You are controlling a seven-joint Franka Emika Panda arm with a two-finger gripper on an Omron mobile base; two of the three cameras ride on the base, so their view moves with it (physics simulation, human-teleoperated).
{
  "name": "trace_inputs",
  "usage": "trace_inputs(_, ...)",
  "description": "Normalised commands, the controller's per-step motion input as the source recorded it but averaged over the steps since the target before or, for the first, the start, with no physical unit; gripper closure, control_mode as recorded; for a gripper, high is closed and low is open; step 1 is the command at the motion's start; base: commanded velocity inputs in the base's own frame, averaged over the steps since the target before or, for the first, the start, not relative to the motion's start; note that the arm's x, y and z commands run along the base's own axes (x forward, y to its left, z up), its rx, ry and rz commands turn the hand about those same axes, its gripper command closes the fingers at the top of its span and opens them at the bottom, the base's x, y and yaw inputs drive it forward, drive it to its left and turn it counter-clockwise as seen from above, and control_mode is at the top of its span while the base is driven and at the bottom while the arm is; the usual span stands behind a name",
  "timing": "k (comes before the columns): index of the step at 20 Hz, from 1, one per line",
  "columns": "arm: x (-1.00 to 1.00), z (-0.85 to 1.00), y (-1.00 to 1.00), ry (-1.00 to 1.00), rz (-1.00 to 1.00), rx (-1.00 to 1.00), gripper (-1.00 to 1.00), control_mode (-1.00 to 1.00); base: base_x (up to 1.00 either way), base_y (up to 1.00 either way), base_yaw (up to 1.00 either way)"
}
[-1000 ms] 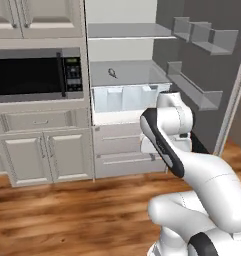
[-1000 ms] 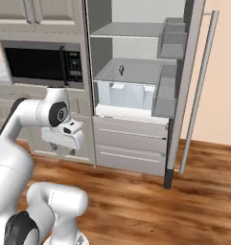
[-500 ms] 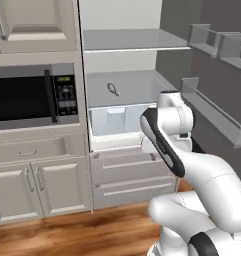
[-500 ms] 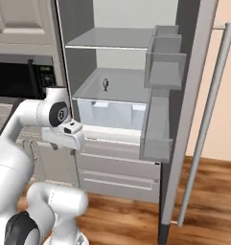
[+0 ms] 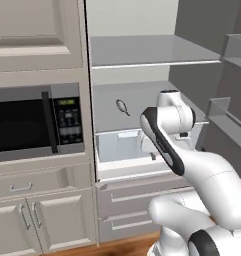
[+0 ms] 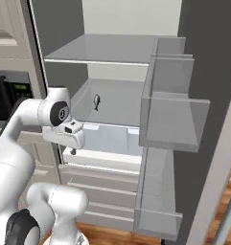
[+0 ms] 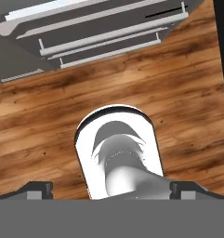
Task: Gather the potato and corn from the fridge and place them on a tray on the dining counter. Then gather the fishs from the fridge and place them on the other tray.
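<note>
My pincer [image 7: 111,188] points straight down at the wood floor [image 7: 187,111], tips spread wide apart with nothing between them, hanging just in front of the open fridge [image 5: 137,55] at the level of its clear drawer [image 5: 114,147]. One fish [image 5: 122,106], a small grey lump, lies on the shelf above and behind my pincer, well apart from it. The microwave [image 5: 27,122] sits off to my pincer's left, the fridge door bins [image 6: 172,112] to its right.

Fridge [image 6: 112,52] open, middle shelf [image 5: 142,97] clear around the small fish [image 5: 122,106]. Hemmed right by door bins [image 6: 172,115], below by the drawer [image 5: 117,147].
</note>
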Motion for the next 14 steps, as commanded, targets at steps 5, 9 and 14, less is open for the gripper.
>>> trace_inputs(5,0.00,0.00,0.00,0.00,0.00,0.00,-1.00,1.00,0.43,0.00,0.03)
trace_inputs(9,0.00,0.00,0.00,0.00,0.00,0.00,-1.00,1.00,0.77,0.00,0.02)
trace_inputs(14,0.06,-0.04,0.01,-0.02,0.00,0.00,-1.00,-1.00,0.38,0.00,0.00)
